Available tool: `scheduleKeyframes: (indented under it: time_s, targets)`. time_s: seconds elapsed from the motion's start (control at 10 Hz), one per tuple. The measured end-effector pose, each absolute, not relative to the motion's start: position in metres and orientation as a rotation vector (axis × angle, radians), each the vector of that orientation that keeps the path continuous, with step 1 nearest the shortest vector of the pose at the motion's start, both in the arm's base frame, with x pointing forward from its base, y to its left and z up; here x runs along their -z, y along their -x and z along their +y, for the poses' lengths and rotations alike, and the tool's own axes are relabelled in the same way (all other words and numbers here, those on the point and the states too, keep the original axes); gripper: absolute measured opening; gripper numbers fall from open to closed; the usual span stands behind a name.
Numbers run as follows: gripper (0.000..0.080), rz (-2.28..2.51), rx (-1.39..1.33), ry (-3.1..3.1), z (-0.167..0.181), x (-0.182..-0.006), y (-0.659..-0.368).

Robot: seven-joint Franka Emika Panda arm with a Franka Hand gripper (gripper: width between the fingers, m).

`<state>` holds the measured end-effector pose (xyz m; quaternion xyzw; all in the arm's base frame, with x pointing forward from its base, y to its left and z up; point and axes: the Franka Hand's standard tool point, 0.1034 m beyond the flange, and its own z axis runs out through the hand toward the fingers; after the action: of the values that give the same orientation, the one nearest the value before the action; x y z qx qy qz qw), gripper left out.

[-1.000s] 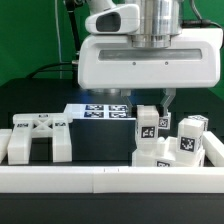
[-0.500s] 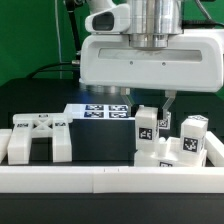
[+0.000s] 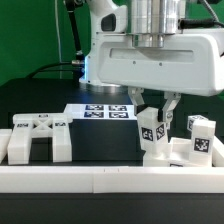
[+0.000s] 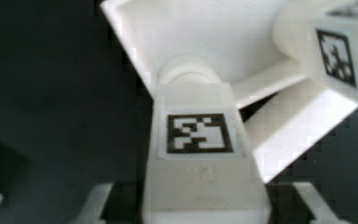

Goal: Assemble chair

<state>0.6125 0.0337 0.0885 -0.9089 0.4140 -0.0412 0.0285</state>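
Observation:
My gripper [image 3: 155, 112] is shut on a white chair leg [image 3: 151, 135] that bears a black-and-white tag. It holds the leg nearly upright at the exterior view's right, over other white chair parts [image 3: 175, 157]. In the wrist view the same leg [image 4: 197, 135] runs out from between my fingers, my gripper [image 4: 202, 205] closed on its near end. The leg's far end lies against a broad white part [image 4: 194, 40]. A tagged block [image 3: 201, 138] stands just right of the leg. A bigger white chair piece [image 3: 38, 135] with tags on top sits at the left.
The marker board [image 3: 105, 110] lies flat on the black table behind the parts. A low white wall [image 3: 100, 178] runs along the front edge. A green backdrop stands behind, with a dark cable hanging at the left.
The gripper has moved toward the exterior view's right, showing its fingers. The held leg shifted slightly right with it, and the tagged block at the right now stands further right.

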Motion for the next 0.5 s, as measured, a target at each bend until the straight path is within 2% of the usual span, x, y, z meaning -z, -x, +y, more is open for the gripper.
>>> scheduleKeyframes:
  time_s: [0.5]
  targets:
    - [0.0294,1.837,0.092,2.424,0.0466,-0.0876,-0.6133]
